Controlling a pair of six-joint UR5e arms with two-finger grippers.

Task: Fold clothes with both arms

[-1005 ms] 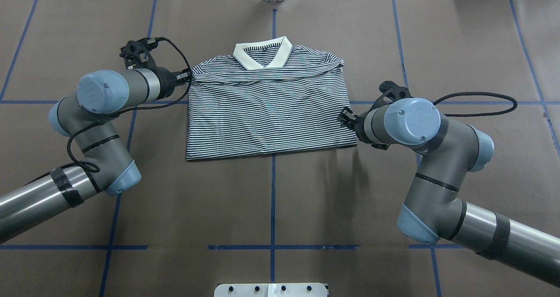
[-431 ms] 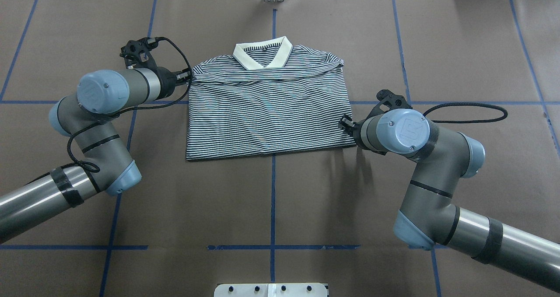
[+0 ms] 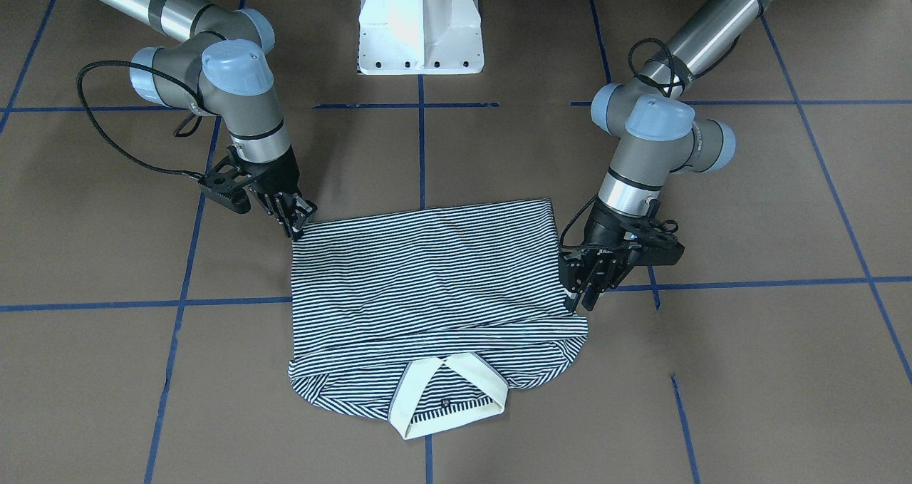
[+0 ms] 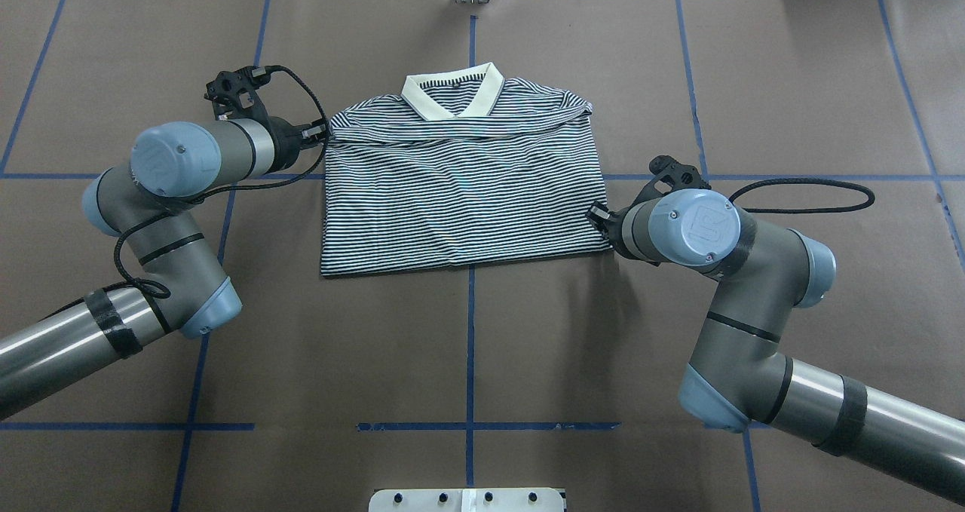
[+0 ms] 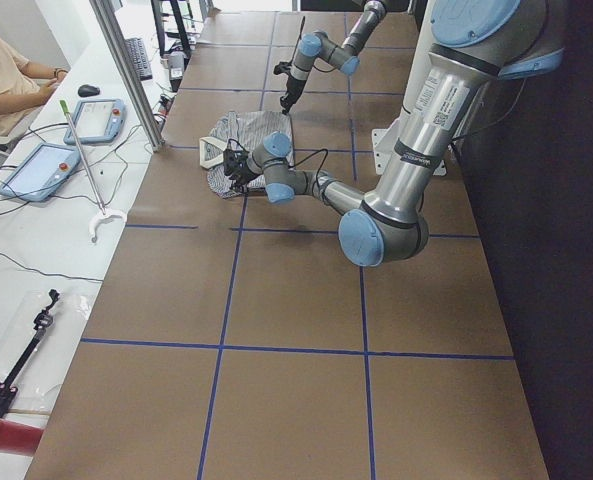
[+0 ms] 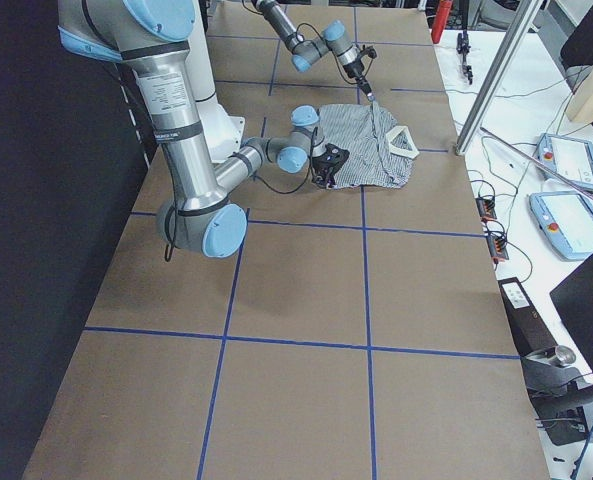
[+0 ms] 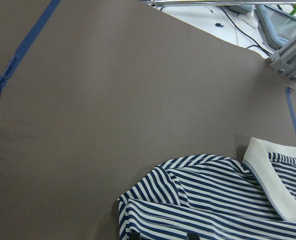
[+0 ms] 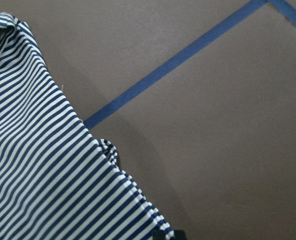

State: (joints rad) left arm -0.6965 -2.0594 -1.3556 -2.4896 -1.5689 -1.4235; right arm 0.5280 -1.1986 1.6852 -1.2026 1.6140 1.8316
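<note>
- Bench (image 4: 467,346) nearest the robot is bare brown paper with blue tape lines. The polo shirt (image 4: 460,195) lies beyond it, centred, already reduced to a layered rectangle with its near edge straight.
- Right gripper (image 3: 298,222) sits at the shirt's near right corner, tips down at the cloth edge. Its wrist view shows only a dark sliver at the bottom edge of the picture, so I cannot tell whether the jaws are parted or pinching.
- Left gripper (image 3: 578,300) is farther off, at the shirt's left edge just below the shoulder fold. In its wrist view two dark tips stand apart with striped cloth between them, so the jaws look parted and not yet clamped.
- Cream collar (image 4: 452,93) lies farthest away, flat and pointing away from the robot.
- The grips sit on a diagonal, one near and one far. Lifting from there could twist the rectangle instead of folding it squarely.
- The edges are stacked layers. If the jaws catch only the top layer, the fold below would peel open.
- With tips this low at the edge, closing short of the cloth could pinch the paper covering or drag the corner out of line.
</note>
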